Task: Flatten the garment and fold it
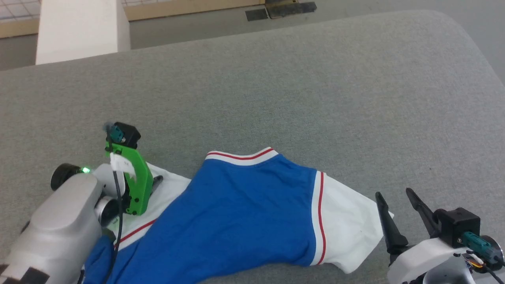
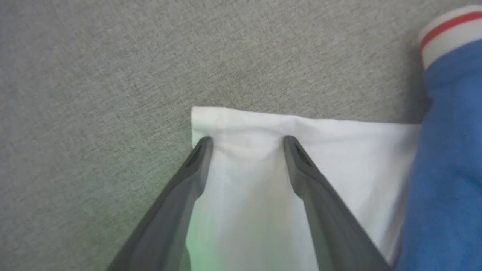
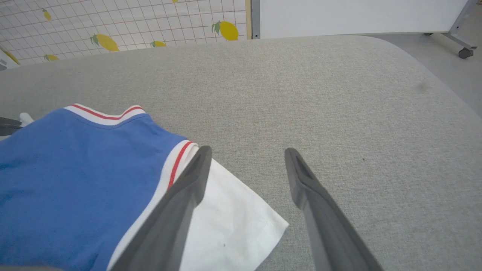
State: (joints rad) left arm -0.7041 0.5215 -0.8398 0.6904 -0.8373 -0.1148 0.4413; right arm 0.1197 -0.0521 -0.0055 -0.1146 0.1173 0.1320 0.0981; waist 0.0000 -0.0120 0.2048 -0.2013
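The garment (image 1: pixel 244 221) lies on the grey padded surface (image 1: pixel 276 86), a royal-blue body with white sleeves and a red-striped white collar (image 1: pixel 240 156) facing away from me. My left gripper (image 2: pixel 246 140) stands open, both fingers resting down on the white left sleeve (image 2: pixel 339 150) near its corner, cloth lying flat between them. In the head view its green camera mount (image 1: pixel 136 181) hides most of the fingers. My right gripper (image 1: pixel 393 193) is open at the edge of the right sleeve (image 1: pixel 347 225); one finger (image 3: pixel 188 188) is over the sleeve (image 3: pixel 233 229), the other over bare surface.
The grey surface stretches far ahead and to the right, ending in a rounded corner (image 1: pixel 465 35). Beyond it stand a white pillar (image 1: pixel 79 27), a white board on castors (image 3: pixel 357 15) and a lemon-patterned tiled area (image 3: pixel 113 34).
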